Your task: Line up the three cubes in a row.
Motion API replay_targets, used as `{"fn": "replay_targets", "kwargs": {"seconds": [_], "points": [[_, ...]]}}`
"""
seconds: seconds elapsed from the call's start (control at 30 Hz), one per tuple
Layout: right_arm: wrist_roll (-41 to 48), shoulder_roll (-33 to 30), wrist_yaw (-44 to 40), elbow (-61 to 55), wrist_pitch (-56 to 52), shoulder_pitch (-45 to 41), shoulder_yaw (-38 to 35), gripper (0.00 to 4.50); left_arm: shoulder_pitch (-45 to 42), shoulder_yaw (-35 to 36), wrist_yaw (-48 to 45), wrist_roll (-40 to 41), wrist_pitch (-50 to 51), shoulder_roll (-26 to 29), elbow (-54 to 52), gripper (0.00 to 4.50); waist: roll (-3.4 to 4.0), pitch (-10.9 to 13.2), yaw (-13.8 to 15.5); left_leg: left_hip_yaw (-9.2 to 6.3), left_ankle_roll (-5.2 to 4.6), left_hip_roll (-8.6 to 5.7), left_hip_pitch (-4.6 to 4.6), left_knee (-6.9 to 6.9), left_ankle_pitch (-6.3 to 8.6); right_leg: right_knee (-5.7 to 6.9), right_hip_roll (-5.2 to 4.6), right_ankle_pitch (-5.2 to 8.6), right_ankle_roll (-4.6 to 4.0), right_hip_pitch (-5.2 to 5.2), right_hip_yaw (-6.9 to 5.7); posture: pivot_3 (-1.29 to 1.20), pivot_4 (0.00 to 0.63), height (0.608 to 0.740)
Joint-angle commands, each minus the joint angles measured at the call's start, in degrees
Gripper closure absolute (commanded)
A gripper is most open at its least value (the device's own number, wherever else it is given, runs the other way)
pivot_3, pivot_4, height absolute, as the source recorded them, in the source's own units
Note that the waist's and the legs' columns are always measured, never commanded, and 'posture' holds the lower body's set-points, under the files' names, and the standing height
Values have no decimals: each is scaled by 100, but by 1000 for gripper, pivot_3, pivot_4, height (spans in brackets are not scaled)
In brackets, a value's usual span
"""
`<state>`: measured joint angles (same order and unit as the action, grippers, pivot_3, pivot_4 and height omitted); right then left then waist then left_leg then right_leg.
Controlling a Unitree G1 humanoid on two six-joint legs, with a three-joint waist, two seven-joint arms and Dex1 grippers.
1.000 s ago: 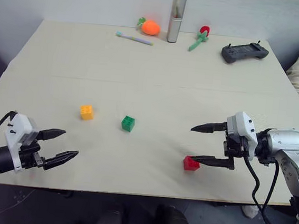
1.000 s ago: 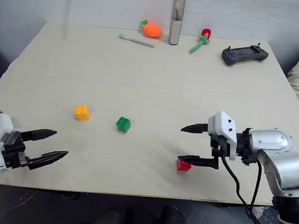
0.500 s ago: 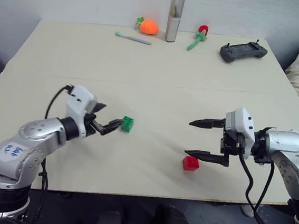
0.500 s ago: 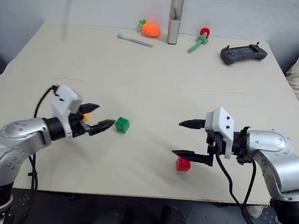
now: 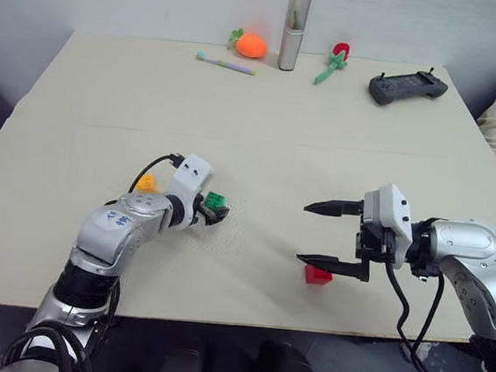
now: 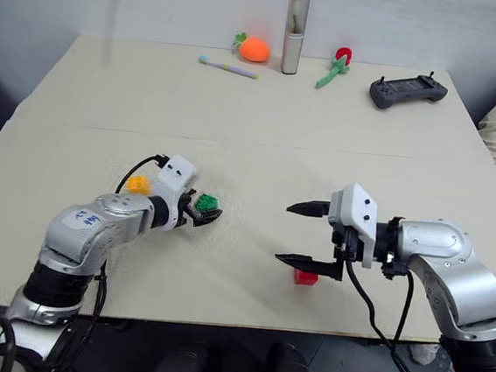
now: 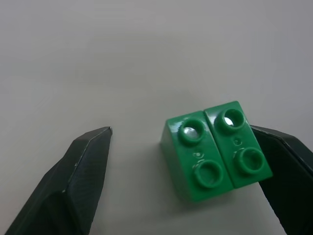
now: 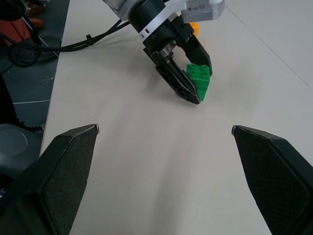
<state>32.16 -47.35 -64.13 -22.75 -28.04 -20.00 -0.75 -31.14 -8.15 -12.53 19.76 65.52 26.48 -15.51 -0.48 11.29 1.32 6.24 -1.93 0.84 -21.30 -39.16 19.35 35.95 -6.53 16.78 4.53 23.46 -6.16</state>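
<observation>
On the table (image 5: 265, 100), the right gripper (image 5: 324, 237) gapes wide above the red cube (image 5: 316, 274), while left of that cube the left gripper (image 7: 186, 161), fingers apart, straddles the green cube (image 7: 215, 149), the yellow cube (image 5: 146, 181) beyond.

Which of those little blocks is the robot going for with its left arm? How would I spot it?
Look at the near half of the table, where the left pincer straddles the green cube. It is green with round studs; the yellow-orange cube sits just behind the arm.
</observation>
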Motion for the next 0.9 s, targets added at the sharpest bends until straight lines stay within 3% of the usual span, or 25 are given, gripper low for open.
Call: {"fn": "replay_targets", "kwargs": {"seconds": [0.03, 0.23, 0.4, 0.63, 0.73, 0.9], "points": [[93, 17, 42, -224, 26, -68, -83, 0, -27, -51, -165, -49, 24, 4, -106, 1146, 0, 0, 3, 0, 1, 0, 1, 0, -1, 0, 0, 0, 0, 0, 0, 0, 150, 740], [79, 31, 75, -206, 56, -85, -61, 0, -10, 81, -263, -134, -50, 79, -121, 3006, 0, 0, 8, -1, 2, 0, 1, -1, -2, 0, -1, 0, 0, -1, 0, 0, 150, 740], [24, -23, -4, -170, 120, -24, -36, 0, -39, 294, -1475, 33, -1213, 670, 128, 2995, 0, 0, 2, -1, 3, 0, 1, -1, -2, 0, -1, 0, 0, 1, -1, 0, 150, 740], [5, -400, -573, -123, 272, 249, -122, 0, 211, -439, -5306, -93, -4146, 2291, 469, 2995, 2, 0, -13, 5, 5, 0, 1, 3, 0, -12, 0, 2, -3, 4, -1, 0, 150, 740], [-8, -446, -557, -104, 300, 304, -156, 0, 101, -675, -5819, -321, -4684, 2362, 823, 2995, 1, 0, 10, 7, 4, 0, 0, 0, -1, -23, 0, 2, -3, 5, -1, 0, 150, 740], [-4, -437, -376, -334, 245, 580, -224, 0, 139, -1093, -5969, -646, -5081, 1905, 799, 2995, 1, 0, 16, 6, -4, -1, -2, -2, 0, -17, -3, 1, -3, 4, -1, 0, 150, 740]]}}
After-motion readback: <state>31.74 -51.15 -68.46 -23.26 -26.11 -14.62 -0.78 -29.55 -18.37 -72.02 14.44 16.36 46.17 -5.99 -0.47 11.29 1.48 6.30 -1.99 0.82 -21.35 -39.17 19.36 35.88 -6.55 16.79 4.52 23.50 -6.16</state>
